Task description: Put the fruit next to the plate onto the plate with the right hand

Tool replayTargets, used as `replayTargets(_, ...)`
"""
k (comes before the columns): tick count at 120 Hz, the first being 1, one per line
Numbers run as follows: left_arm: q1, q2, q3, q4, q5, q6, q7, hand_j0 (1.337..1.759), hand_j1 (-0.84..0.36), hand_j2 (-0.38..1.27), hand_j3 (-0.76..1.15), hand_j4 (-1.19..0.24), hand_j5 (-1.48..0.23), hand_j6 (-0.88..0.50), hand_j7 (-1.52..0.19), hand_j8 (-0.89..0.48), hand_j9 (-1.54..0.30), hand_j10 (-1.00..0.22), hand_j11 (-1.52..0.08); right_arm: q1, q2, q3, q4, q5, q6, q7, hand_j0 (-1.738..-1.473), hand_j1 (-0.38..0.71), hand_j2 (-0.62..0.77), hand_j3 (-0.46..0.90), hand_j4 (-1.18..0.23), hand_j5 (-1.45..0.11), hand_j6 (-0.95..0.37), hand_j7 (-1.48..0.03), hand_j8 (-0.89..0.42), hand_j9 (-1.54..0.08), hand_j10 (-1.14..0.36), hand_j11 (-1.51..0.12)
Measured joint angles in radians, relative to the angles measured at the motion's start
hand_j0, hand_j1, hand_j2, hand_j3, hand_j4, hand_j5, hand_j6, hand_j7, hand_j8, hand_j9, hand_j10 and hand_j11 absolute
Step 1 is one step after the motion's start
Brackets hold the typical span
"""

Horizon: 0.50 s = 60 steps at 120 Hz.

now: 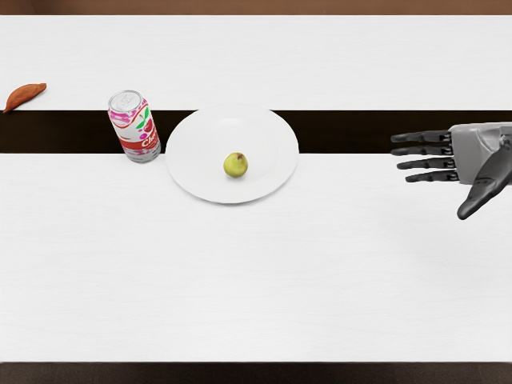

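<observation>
And there's the plate [264, 136]: white, round, shallow, lying flat on the white tabletop [256, 280]. It sits a little left of the middle and closer to the far edge than the near one. Its far rim reaches over the dark strip [352, 132] that runs from the left edge to the right. On the plate, the fruit [235, 165]: small, roundish, yellow-green with a slightly darker top (apple or pear, too small to call). It rests in the plate's well, almost dead centre, just a touch toward the near rim, with bare white plate showing all around it.
</observation>
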Motion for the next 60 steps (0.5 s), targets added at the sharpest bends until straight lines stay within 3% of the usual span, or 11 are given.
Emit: replayTargets(60,0.000,0.000,0.000,0.000,0.000,0.000,0.000,1.658,0.32,0.00,0.00,-0.02,-0.03,-0.02,-0.03,-0.02,-0.03,-0.02,-0.03,0.000,0.000,0.000,0.000,0.000,0.000,0.000,-1.658,-0.35,0.00,0.00,0.00,0.00,0.00,0.00,0.00,0.00,0.00,0.00)
